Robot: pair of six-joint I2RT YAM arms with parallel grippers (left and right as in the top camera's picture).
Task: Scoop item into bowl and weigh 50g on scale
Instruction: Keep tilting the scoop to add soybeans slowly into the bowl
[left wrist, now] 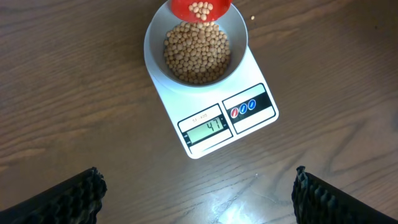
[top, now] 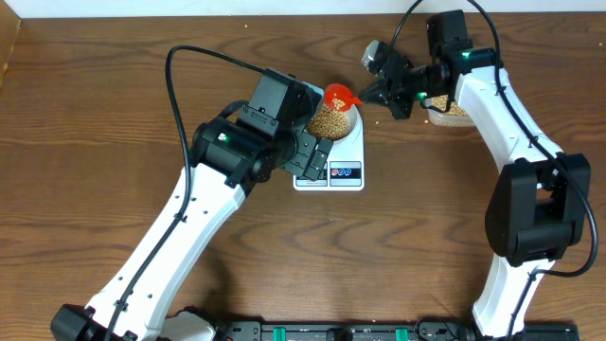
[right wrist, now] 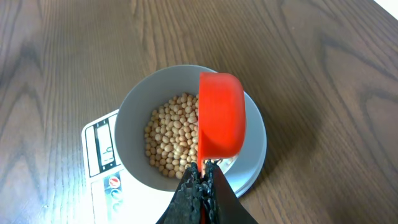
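The pale bowl point(left wrist: 152, 59) sits on the white scale point(left wrist: 252, 81) and holds many tan beans point(left wrist: 196, 53). The scale's display point(left wrist: 205, 127) shows a reading. My right gripper point(right wrist: 202, 186) is shut on the handle of a red scoop point(right wrist: 221, 115). The scoop is tipped over the bowl's far side point(top: 339, 96) and still holds a few beans point(left wrist: 202, 7). My left gripper point(left wrist: 199, 202) hangs open over the left side of the scale, with nothing between its fingers point(left wrist: 68, 202).
A clear tub of beans point(top: 454, 112) stands behind the right arm at the back right. One loose bean point(left wrist: 252, 17) lies on the wood near the bowl. The left arm's wrist point(top: 275, 109) hovers close to the scale's left side.
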